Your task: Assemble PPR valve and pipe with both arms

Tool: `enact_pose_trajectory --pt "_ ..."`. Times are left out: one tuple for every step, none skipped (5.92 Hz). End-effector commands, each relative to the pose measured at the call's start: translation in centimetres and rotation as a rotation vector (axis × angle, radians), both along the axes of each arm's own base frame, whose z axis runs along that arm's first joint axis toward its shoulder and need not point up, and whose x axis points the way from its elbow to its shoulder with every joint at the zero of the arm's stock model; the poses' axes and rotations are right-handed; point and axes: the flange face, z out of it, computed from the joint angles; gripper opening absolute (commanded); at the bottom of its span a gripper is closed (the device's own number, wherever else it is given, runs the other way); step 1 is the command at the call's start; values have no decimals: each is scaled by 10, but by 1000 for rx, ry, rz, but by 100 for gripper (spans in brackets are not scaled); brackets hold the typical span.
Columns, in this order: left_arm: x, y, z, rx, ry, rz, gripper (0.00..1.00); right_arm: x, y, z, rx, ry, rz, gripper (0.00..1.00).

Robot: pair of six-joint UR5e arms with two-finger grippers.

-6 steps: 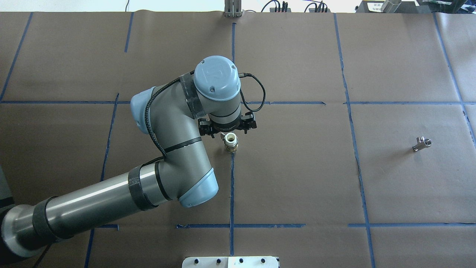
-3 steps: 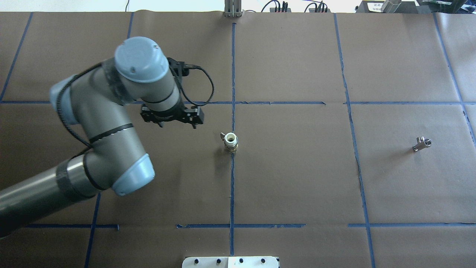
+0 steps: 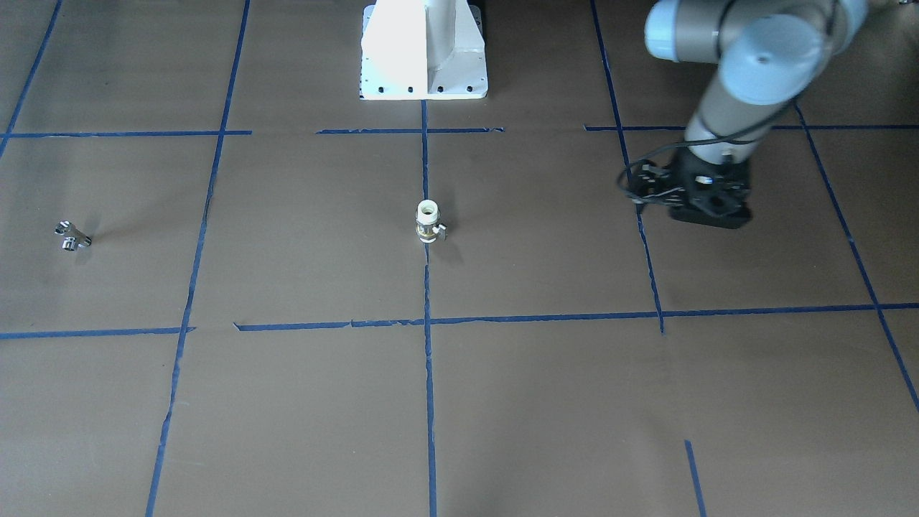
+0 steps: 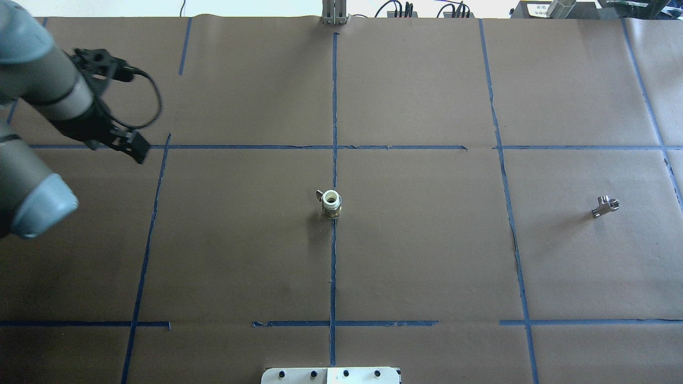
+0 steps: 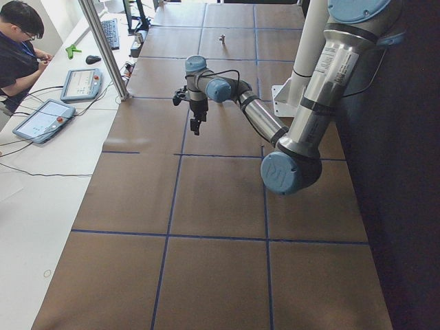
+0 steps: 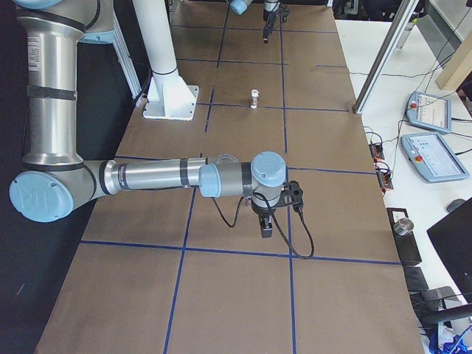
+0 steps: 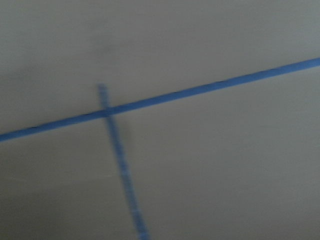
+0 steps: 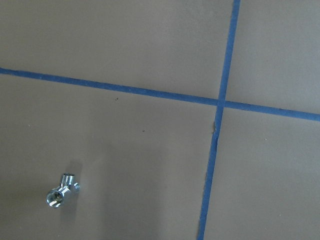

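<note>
Swung away from the upright PPR valve (image 4: 331, 203) at centre, the left gripper (image 4: 137, 153) hangs nearly straight down above blue tape (image 4: 240, 147), far left. On the right lies the pipe (image 4: 605, 205); the right gripper (image 6: 267, 230) points down. The left pincer is fully parted; how far the right one is parted, I cannot tell.

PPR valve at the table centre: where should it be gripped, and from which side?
The PPR valve is probably best taken by its white upper end, coming straight down from above, since it stands upright with that open end up. Close across the sides clear of the side tab, which juts toward the far left in the overhead view.
</note>
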Motion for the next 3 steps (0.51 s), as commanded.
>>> enact_pose_trajectory --pt "-163 4 101 4 25 29 100 -22 -17 -33 -15 -24 25 100" --pt "-216 31 149 -43 55 -1 100 -50 -22 -67 -57 -31 65 100" --pt "-259 51 189 -32 49 12 100 -84 -19 -104 -76 -34 82 100"
